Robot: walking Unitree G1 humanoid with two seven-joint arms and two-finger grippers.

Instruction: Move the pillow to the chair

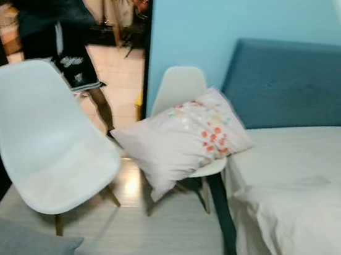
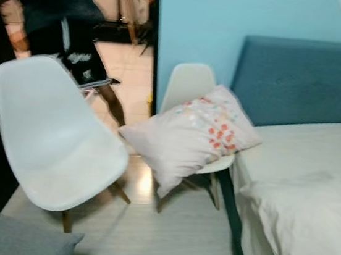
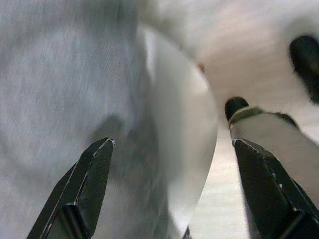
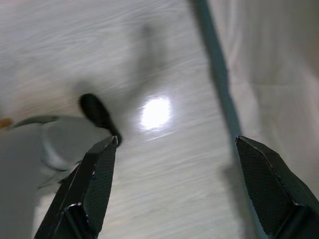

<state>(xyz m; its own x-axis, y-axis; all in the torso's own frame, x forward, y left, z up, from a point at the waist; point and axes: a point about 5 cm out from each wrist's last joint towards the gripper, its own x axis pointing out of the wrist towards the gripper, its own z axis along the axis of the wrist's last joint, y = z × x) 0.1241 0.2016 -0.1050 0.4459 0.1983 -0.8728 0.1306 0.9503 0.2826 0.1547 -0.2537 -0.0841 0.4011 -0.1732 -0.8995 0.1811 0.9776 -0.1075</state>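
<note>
Left gripper, right gripper fingers wide; pillow on chair, apart.

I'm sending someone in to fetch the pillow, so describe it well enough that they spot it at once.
Start at the blue padded headboard of the white-sheeted bed; right beside it stands a white plastic shell chair with wooden legs. The pale pink pillow with red and orange spots lies tilted across that chair's seat. The nearer white shell chair holds nothing, and the cushion at the bottom corner is plain grey.
</note>
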